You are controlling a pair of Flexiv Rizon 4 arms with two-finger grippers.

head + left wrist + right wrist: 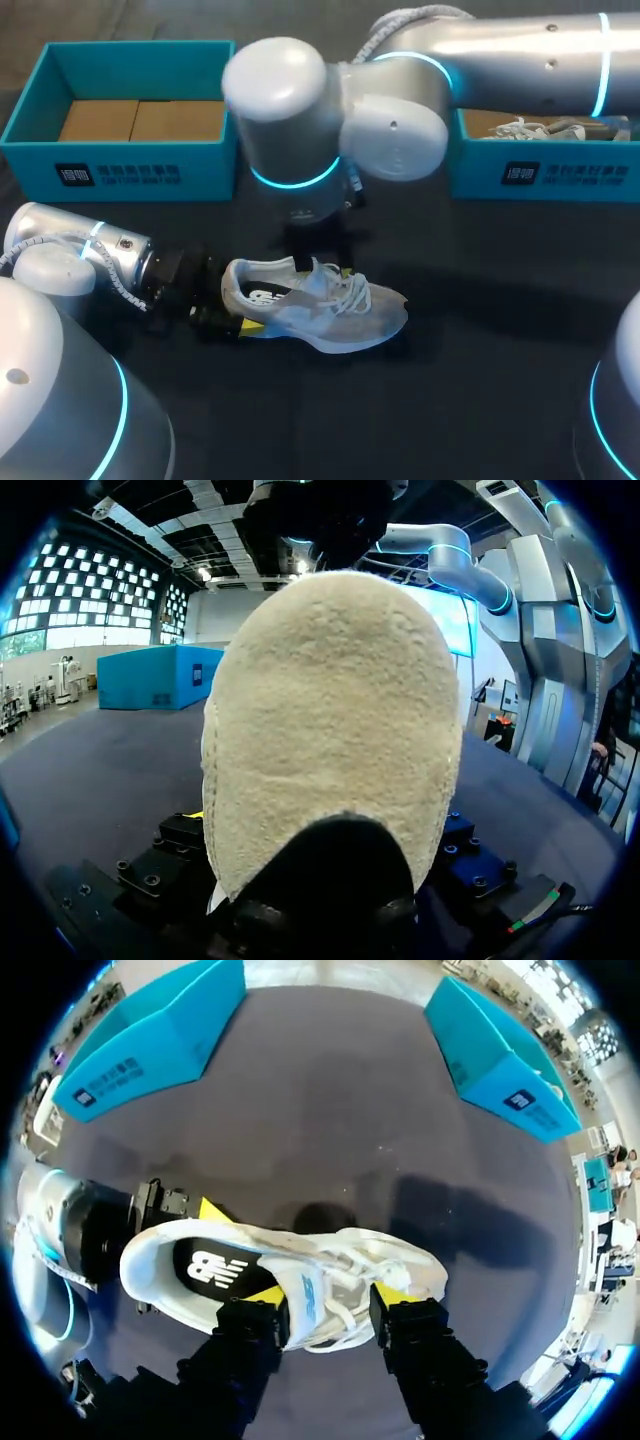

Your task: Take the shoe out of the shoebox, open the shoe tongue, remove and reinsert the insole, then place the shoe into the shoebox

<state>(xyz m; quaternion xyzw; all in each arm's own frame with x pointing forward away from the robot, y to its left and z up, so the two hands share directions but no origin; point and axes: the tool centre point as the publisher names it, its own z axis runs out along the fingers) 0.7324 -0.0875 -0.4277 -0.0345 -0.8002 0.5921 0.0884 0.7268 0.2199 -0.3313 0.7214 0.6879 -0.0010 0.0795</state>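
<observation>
Head view. White and grey mesh sneaker [320,305] lies on the black table [480,380], heel toward my left arm, toe toward the right. Left gripper [228,312] is at the heel, with one yellow tip showing on its near side. Right arm [400,110] reaches across from the right, and its wrist covers the table just behind the sneaker. Open teal cardboard shoebox [120,170] at back left shows a brown cardboard floor. A matching teal shoebox [545,175] at back right holds a second pale shoe [540,128].

Left wrist view. The cream fuzzy heel [330,730] fills the space ahead. This arm's own fingers show low on both sides of it.

Right wrist view. Right gripper [327,1300] straddles the laced midsection, one yellow tip to each side of the laces, and it is closing but not yet clamped on the sneaker. Black insole [215,1270] with a white mark sits inside the heel opening. A left-gripper fingertip [213,1210] lies against the heel's far side. Together with the near-side tip, this means the left gripper grips the heel.
</observation>
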